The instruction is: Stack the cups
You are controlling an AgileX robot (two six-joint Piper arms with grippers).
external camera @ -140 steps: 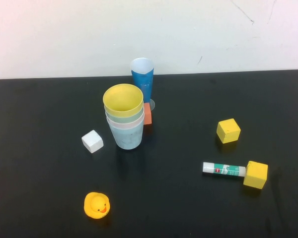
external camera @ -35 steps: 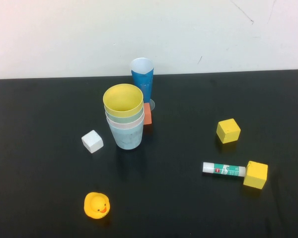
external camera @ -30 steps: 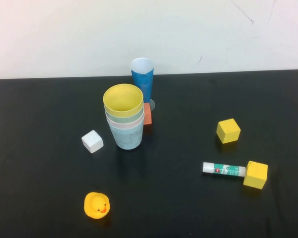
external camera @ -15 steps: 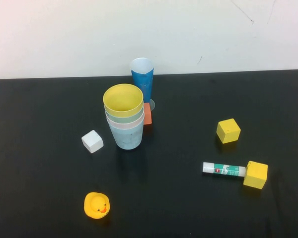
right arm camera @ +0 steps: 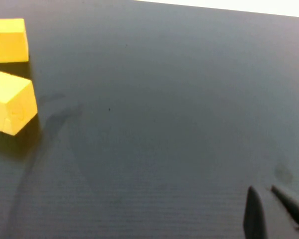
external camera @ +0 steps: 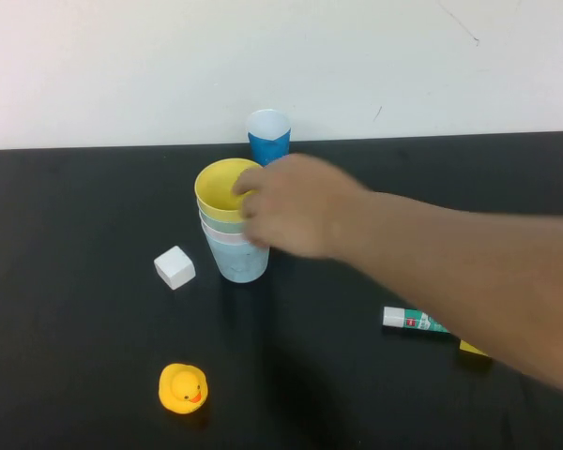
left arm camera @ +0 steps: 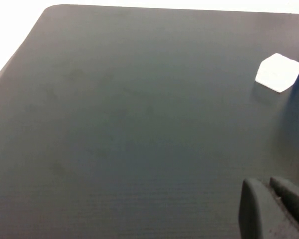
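Observation:
The four cups stand nested in one stack at the table's middle: the yellow cup (external camera: 220, 187) on top, then the mint green rim (external camera: 220, 225), the pink rim (external camera: 225, 237) and the light blue cup (external camera: 240, 262) at the bottom. A person's bare hand (external camera: 296, 206) reaches in from the right and rests on the stack's right side and rim. Neither gripper shows in the high view. My left gripper (left arm camera: 266, 183) hangs shut and empty over bare table. My right gripper (right arm camera: 264, 190) is shut and empty over bare table.
A dark-blue cup (external camera: 267, 136) stands behind the stack. A white cube (external camera: 174, 267) lies left of it and also shows in the left wrist view (left arm camera: 278, 72). A yellow duck (external camera: 183, 388) sits front left. A glue stick (external camera: 411, 321) lies right. Two yellow cubes (right arm camera: 9, 40) (right arm camera: 10, 103) show in the right wrist view.
A person's arm has come in from the right and its hand now lies on the cup stack, hiding the orange block and the back yellow cube. The cups stand as before.

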